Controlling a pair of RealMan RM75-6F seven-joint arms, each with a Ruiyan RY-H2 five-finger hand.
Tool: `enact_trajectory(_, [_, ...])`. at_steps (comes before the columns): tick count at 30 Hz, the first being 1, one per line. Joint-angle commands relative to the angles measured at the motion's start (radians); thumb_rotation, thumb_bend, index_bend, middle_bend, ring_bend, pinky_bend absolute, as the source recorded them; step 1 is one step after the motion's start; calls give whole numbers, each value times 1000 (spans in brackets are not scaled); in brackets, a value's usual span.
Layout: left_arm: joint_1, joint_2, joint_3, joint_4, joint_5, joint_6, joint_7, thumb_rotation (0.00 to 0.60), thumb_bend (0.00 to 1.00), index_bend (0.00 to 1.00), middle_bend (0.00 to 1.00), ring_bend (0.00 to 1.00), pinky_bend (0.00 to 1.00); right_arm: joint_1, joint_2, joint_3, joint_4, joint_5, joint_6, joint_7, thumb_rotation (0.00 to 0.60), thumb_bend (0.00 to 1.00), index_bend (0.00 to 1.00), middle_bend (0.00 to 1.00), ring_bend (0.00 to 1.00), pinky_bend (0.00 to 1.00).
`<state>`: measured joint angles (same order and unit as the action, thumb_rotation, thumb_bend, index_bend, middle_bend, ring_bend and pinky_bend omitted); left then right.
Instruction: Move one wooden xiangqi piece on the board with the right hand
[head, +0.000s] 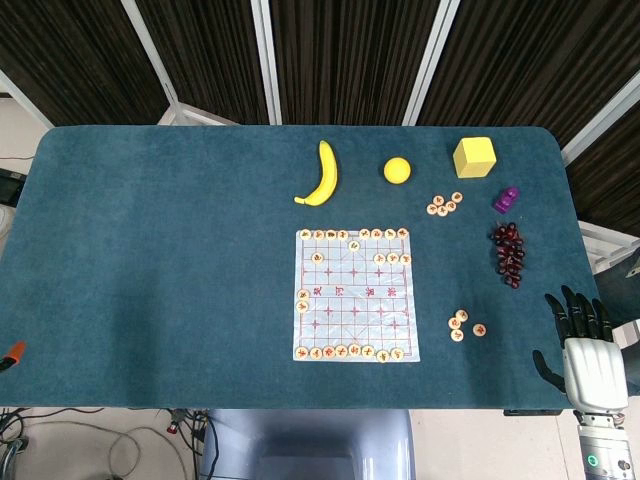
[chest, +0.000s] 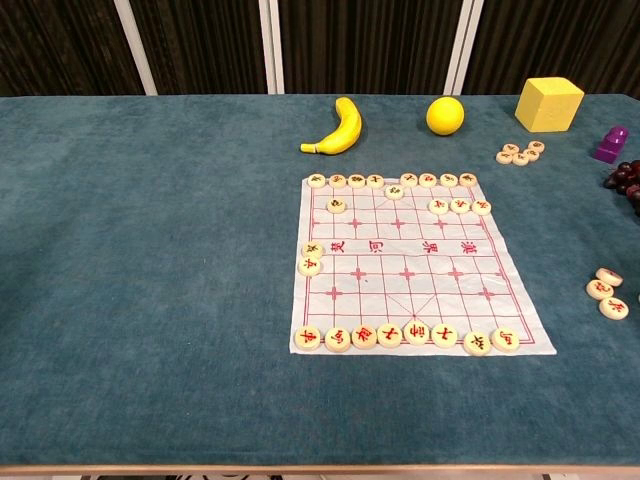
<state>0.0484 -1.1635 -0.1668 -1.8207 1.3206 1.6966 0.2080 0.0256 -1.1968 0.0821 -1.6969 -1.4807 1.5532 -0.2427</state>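
Many pieces (head: 341, 351) — robot hand (head: 583, 345) apart

Round wooden pieces (chest: 405, 334) lie flat on board (chest: 420, 290).

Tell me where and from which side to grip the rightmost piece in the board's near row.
Pinch the piece across its round rim, coming straight down from above. It is a flat disc lying face up on the board, so its round rim is the side to grip. A neighbour sits close on its left; the board's right edge side is open, nearest the right robot hand.
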Motion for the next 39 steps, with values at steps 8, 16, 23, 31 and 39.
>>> enact_trajectory(8, [-1,-4,2,1,4,-1,5,600,27,7,0,0,56,2,-2,-2,3,3,-8,-1,600,374,99,0,0,38])
enact_trajectory(16, [1,-1,2,0,7,1,-6,600,27,7,0,0,57,0,5,-1,-7,9,-9,11,600,375,99,0,0,38])
enact_trajectory(23, [4,0,4,-1,18,8,-16,600,27,7,0,0,58,3,9,-3,-8,9,-18,19,600,374,99,0,0,38])
enact_trajectory(31, [4,2,4,-1,24,9,-20,600,27,7,0,0,59,5,10,-7,-9,8,-24,24,600,375,99,0,0,38])
enact_trajectory(39, [-1,-1,3,4,21,0,-20,600,27,7,0,0,61,4,16,-9,-18,0,-21,36,600,375,99,0,0,38])
